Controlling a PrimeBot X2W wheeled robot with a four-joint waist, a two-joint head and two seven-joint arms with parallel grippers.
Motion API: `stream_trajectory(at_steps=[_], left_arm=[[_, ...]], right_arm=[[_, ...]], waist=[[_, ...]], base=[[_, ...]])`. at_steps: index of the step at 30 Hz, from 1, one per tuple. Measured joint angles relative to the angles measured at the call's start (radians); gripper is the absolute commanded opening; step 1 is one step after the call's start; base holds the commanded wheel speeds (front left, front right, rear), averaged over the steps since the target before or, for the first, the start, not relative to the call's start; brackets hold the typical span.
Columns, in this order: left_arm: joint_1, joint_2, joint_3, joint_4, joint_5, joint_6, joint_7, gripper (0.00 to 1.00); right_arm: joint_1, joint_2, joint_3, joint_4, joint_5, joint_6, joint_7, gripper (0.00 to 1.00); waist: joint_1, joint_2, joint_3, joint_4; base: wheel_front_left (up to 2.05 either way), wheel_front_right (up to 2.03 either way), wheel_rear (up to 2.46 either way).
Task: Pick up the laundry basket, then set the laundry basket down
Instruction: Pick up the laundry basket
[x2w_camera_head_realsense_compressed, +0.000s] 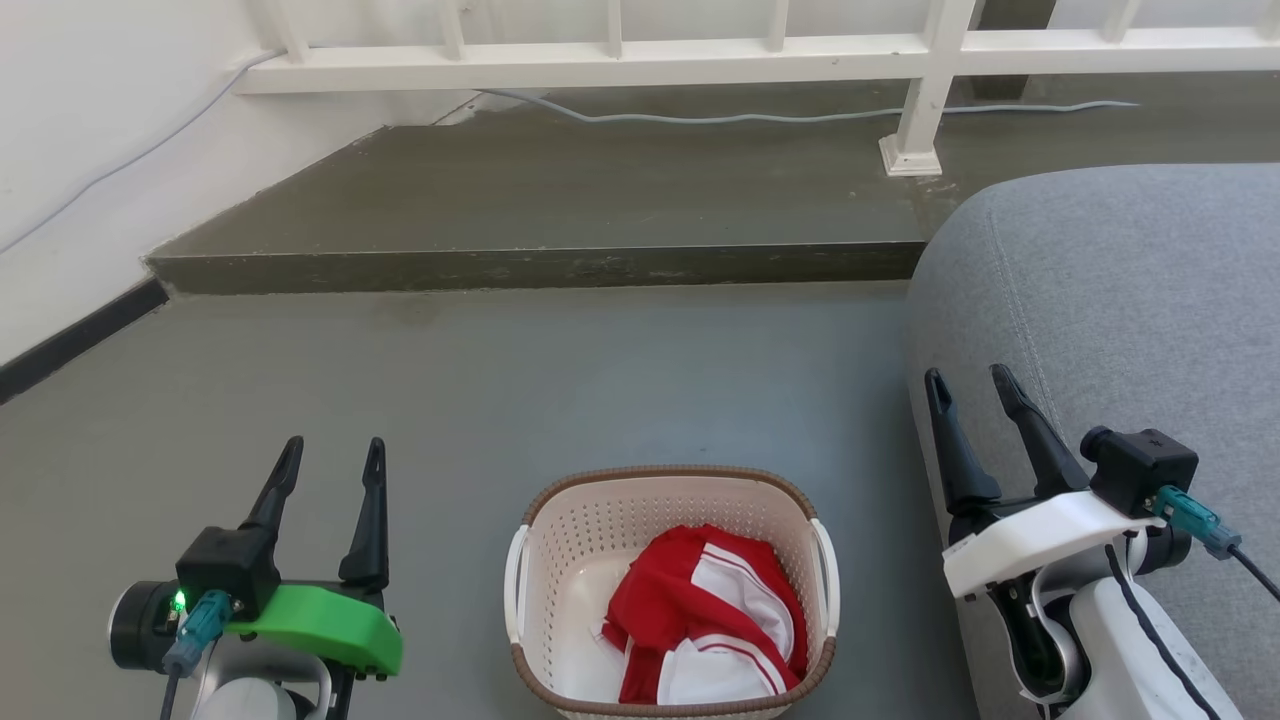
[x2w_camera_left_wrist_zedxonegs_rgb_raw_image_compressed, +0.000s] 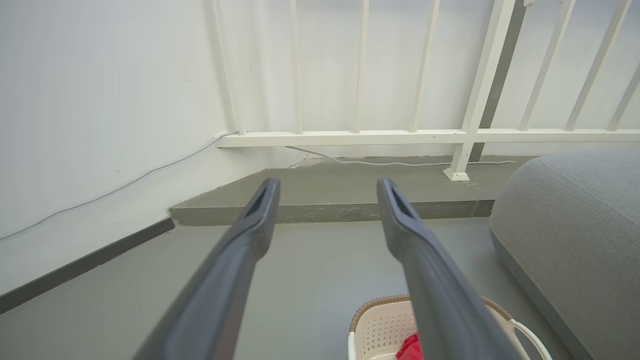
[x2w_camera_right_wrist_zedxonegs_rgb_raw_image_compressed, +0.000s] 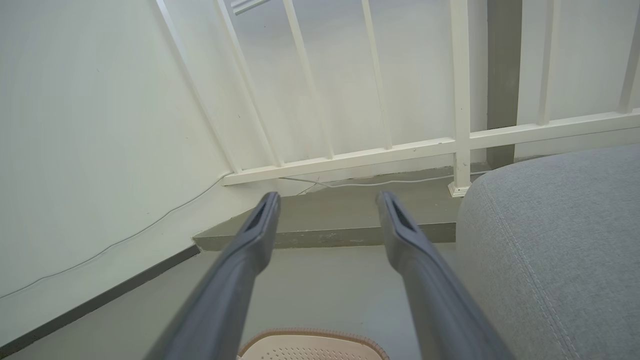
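The laundry basket, cream and perforated with a brown rim and white side handles, stands on the grey floor at the bottom centre of the head view, holding red and white clothing. My left gripper is open to the basket's left, clear of it. On the basket's right my right gripper is open too, in front of the sofa. The left wrist view catches the basket's corner at its bottom edge beside my left gripper. In the right wrist view the basket's rim lies below my right gripper.
A grey sofa fills the right side, close to the right arm. A raised concrete step crosses ahead, with a white railing and a cable on it. A white wall with a dark skirting runs along the left.
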Motion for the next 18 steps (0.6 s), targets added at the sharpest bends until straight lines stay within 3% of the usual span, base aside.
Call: stream_trajectory(at_steps=[18], left_arm=[[0.000, -0.016, 0.026, 0.000, 0.006, -0.017, 0.000, 1.00]], right_arm=[[0.000, 0.010, -0.023, 0.025, -0.026, 0.011, 0.000, 1.00]], waist=[[0.0000, 0.0000, 0.006, -0.005]], base=[[0.00, 0.00, 0.00]])
